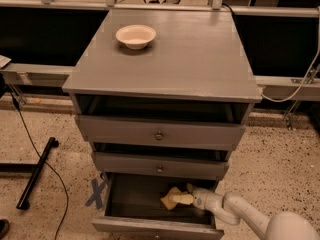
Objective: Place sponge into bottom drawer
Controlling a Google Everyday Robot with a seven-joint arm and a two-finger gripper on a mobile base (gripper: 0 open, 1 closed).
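The bottom drawer [150, 226] of the grey cabinet is pulled open and shows its dark inside. The pale-yellow sponge [168, 200] is inside it, right of the middle, low over the drawer floor. My gripper [186, 199] reaches into the drawer from the lower right on a white arm [235, 211]. It is open at the sponge's right side. I cannot tell whether the sponge touches the floor.
A cream bowl [135, 36] stands on the cabinet top [200, 59]. The two upper drawers [159, 134] are slightly open. A blue tape X [96, 191] and a black bar [35, 179] with a cable lie on the speckled floor at left.
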